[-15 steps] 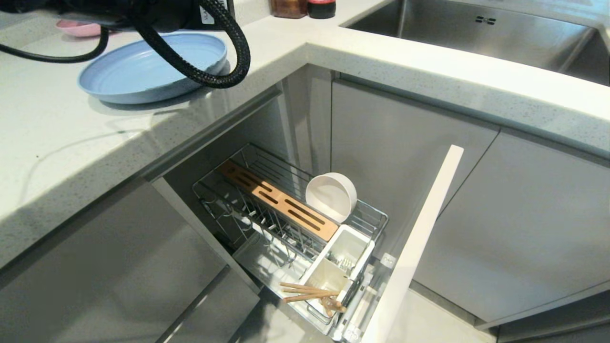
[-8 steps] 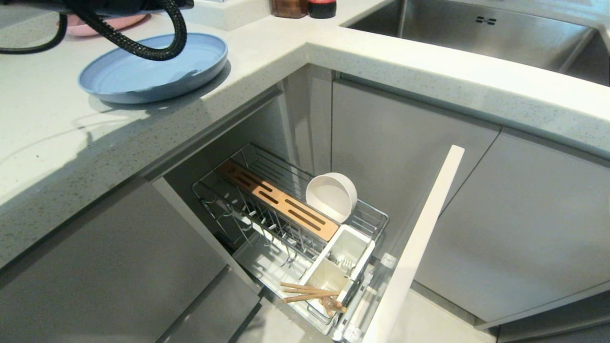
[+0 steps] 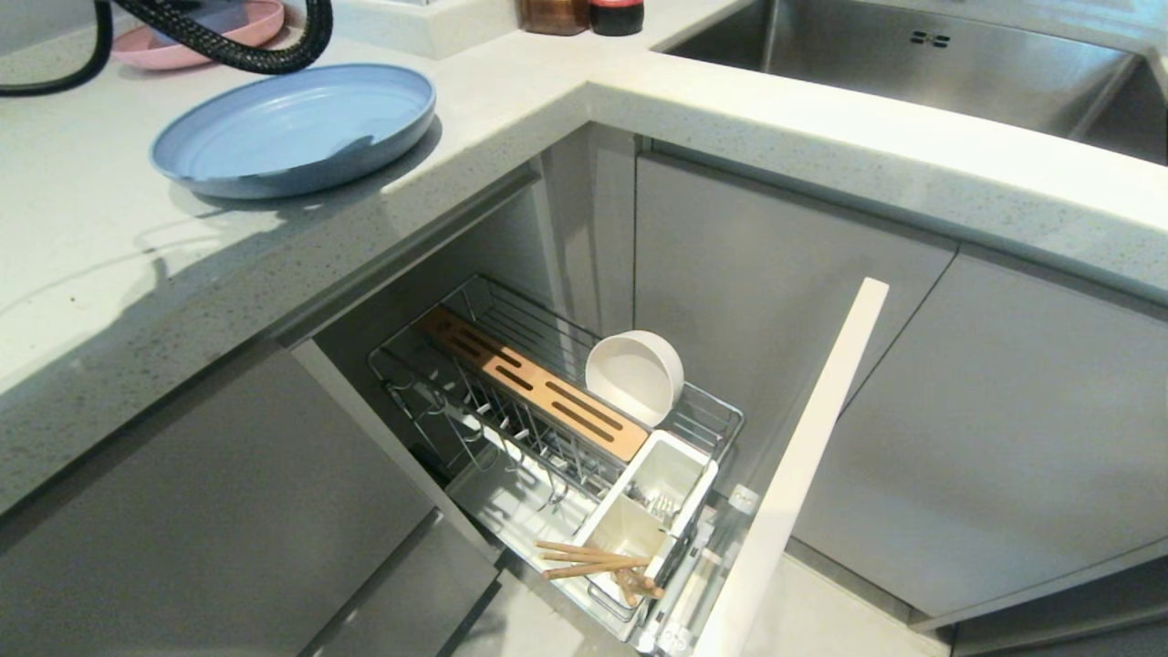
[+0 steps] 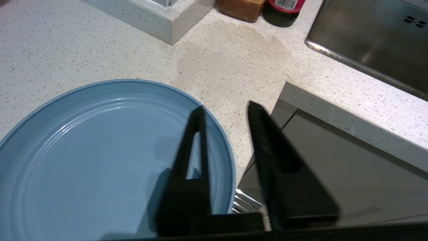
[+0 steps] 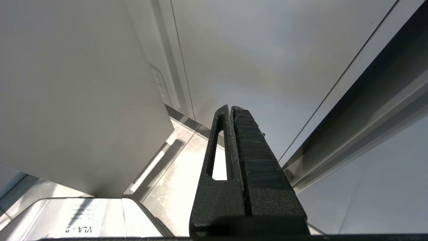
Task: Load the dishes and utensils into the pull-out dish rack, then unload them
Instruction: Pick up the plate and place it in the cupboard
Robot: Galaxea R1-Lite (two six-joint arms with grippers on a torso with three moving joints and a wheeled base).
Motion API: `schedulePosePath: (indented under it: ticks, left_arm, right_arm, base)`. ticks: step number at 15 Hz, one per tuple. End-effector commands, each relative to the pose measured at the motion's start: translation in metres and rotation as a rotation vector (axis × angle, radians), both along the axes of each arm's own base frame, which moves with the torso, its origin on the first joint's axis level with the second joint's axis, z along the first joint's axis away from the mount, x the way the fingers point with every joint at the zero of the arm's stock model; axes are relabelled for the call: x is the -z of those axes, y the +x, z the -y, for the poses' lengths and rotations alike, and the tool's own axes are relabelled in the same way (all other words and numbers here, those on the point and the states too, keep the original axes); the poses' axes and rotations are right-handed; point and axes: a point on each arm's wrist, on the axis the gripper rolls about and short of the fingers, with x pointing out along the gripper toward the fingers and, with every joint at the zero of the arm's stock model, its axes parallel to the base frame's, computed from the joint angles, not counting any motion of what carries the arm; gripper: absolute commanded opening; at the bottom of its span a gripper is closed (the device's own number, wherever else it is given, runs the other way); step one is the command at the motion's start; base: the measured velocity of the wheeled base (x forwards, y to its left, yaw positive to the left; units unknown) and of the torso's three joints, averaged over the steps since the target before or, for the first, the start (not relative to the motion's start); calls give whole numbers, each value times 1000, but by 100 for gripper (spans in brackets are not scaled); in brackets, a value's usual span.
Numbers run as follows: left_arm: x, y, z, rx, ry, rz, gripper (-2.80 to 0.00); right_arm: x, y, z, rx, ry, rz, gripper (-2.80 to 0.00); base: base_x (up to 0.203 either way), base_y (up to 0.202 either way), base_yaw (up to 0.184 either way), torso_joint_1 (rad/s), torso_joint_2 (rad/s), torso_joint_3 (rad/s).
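Light-blue plate (image 4: 100,157) lies flat on the table (image 4: 234,67) at lower left of the left wrist view, left gripper (image 4: 225,112) fingers narrowly parted, empty, astride its rim; judged next: pinch it and lift toward the rack (image 3: 511,401).

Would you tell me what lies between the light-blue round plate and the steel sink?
Only bare speckled countertop separates the light-blue round plate from the steel sink, shown in the left wrist view.

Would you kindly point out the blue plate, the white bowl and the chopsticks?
blue plate (image 3: 292,128): head view, middle of its flat inside.
white bowl (image 3: 631,379): head view, its inner wall.
chopsticks (image 3: 589,559): head view, mid-length of the sticks.
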Motion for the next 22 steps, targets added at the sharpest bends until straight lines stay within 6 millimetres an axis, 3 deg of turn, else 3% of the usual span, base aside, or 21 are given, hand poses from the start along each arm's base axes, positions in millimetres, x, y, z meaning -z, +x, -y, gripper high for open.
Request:
schedulePosePath:
  ticks: [1, 7, 10, 15, 22]
  left_arm:
    - [1, 0, 0, -3, 3, -5, 0]
    - [23, 5, 14, 38, 86, -148, 0]
    - [25, 4, 21, 60, 92, -153, 0]
    - [19, 12, 1, -23, 60, -123, 0]
    - [39, 46, 6, -83, 105, -187, 0]
  right_arm:
    - [0, 0, 0, 0, 0, -2, -280]
    - [0, 0, 0, 0, 0, -2, -280]
    - [0, 0, 0, 0, 0, -2, -280]
    - [0, 0, 0, 0, 0, -2, -280]
    - [0, 0, 0, 0, 0, -2, -280]
  base:
    - [0, 0, 0, 0, 0, 0]
    - [0, 0, 0, 0, 0, 0]
    - [0, 0, 0, 0, 0, 0]
    - [0, 0, 0, 0, 0, 0]
    - [0, 0, 0, 0, 0, 0]
